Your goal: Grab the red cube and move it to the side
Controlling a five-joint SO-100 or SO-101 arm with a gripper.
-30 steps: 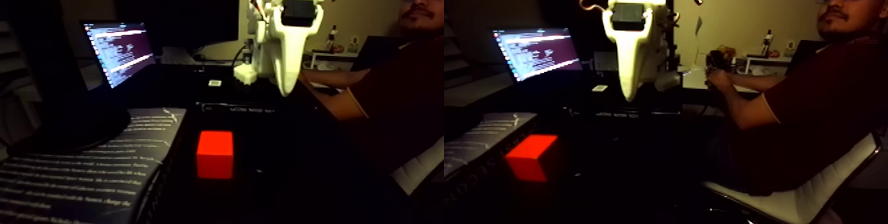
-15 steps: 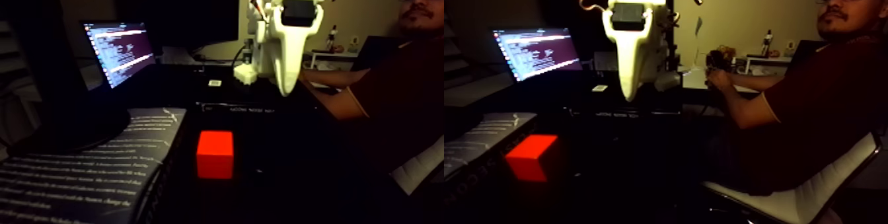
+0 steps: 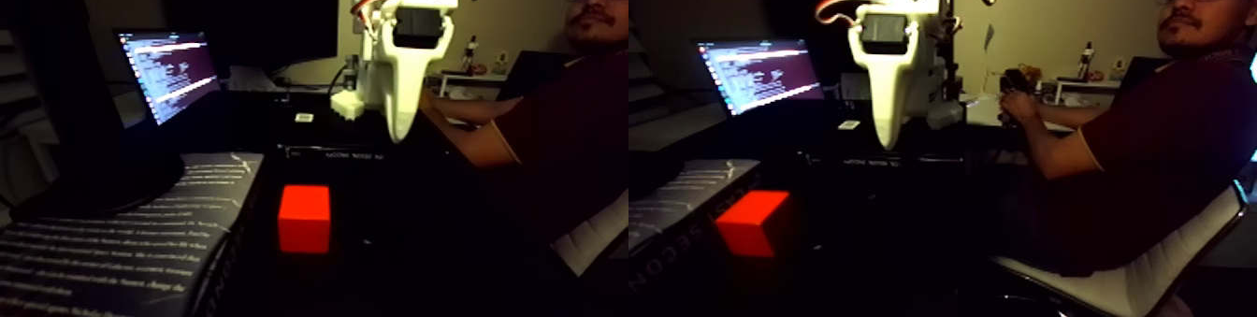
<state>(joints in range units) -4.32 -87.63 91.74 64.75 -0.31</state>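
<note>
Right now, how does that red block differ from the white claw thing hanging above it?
The red cube is a plain bright red-orange block; the gripper is white with a dark part near its top.
The red cube rests on the dark table; the gripper hangs in the air, clear of it, above and to the right in the left half of the fixed view.
The red cube is squat and flat-faced; the gripper is long and tapers downward, its jaws together.

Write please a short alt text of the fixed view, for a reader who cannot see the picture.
Two side-by-side pictures of a dim desk: a white robot claw hangs above the dark table, apart from a red cube resting nearer the camera. A lit laptop stands at the left and a seated person is at the right.
</note>
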